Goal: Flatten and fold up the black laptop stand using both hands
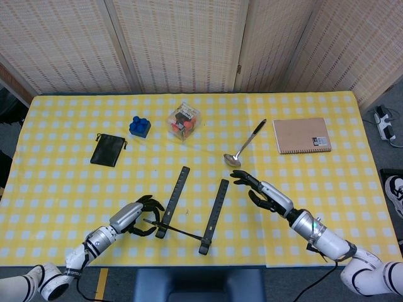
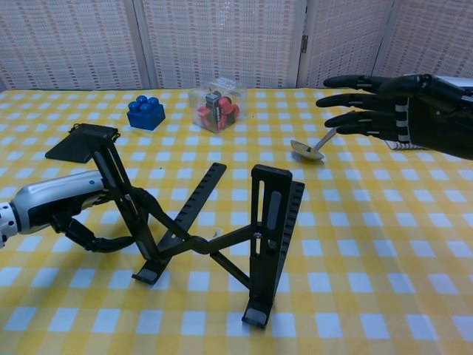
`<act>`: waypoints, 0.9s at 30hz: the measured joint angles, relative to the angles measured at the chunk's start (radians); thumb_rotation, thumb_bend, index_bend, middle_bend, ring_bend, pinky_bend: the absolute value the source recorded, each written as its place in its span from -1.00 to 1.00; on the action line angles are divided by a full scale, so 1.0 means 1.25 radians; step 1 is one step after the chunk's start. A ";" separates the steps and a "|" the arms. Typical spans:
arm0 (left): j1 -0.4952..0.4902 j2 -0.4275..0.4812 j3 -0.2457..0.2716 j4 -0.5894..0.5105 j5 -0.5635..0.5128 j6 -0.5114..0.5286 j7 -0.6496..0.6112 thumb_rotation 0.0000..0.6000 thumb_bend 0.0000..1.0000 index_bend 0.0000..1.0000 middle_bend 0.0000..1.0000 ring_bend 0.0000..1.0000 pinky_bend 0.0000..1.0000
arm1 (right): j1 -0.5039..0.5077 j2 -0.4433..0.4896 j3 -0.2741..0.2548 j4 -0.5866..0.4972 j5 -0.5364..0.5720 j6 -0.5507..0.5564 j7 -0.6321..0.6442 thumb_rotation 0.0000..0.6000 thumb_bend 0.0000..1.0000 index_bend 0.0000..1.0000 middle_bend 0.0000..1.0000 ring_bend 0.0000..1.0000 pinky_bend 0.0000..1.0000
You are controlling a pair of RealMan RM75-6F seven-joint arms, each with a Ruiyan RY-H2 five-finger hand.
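A yellow-and-white checked tablecloth [image 1: 75, 189] covers the table, seen from above and from chest height. At far left lies a flat black drawstring pouch [image 1: 107, 150], then a blue toy brick [image 1: 140, 126] and a clear plastic cube holding red and dark pieces [image 1: 184, 121]. Near the front edge the robot's left hand [image 2: 70, 211], silver-backed with black fingers, curls around the left leg of the black metal laptop stand [image 2: 211, 229]; whether it truly grips or only touches the leg cannot be told. The stand sits still raised at the front centre of the table, its two slotted bars crossed by thin struts. To its right, beyond the stand, a silver spoon [image 1: 245, 143] lies near the middle. The right hand [image 2: 395, 115] hovers in the air with fingers spread, holding nothing, well apart from the stand's right bar. At far right rests a brown spiral notebook [image 1: 302, 135] with a small label too tiny to read; no other writing is legible. The task seems at its start: the left hand is securing one side, and next the right hand likely needs to reach the right bar so both can press the stand flat.
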State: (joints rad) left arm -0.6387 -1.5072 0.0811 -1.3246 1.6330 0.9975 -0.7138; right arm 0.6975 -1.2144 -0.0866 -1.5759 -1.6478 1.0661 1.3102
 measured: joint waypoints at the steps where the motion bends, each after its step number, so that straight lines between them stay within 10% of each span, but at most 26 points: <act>1: 0.000 0.000 0.000 0.000 -0.001 0.000 0.001 1.00 -0.14 0.11 -0.36 -0.61 -0.89 | 0.000 0.000 0.000 0.000 0.000 0.000 0.000 -0.27 0.55 -1.00 -0.83 -0.77 -1.00; 27: 0.028 0.012 0.024 -0.042 -0.012 0.035 0.027 1.00 0.10 0.15 -0.32 -0.59 -0.89 | 0.009 -0.007 -0.006 0.003 -0.033 -0.026 -0.041 -0.25 0.56 -1.00 -0.86 -0.76 -1.00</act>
State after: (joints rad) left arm -0.6038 -1.4922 0.1106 -1.3766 1.6179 1.0408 -0.6802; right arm 0.7086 -1.2232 -0.0941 -1.5716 -1.6896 1.0332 1.2589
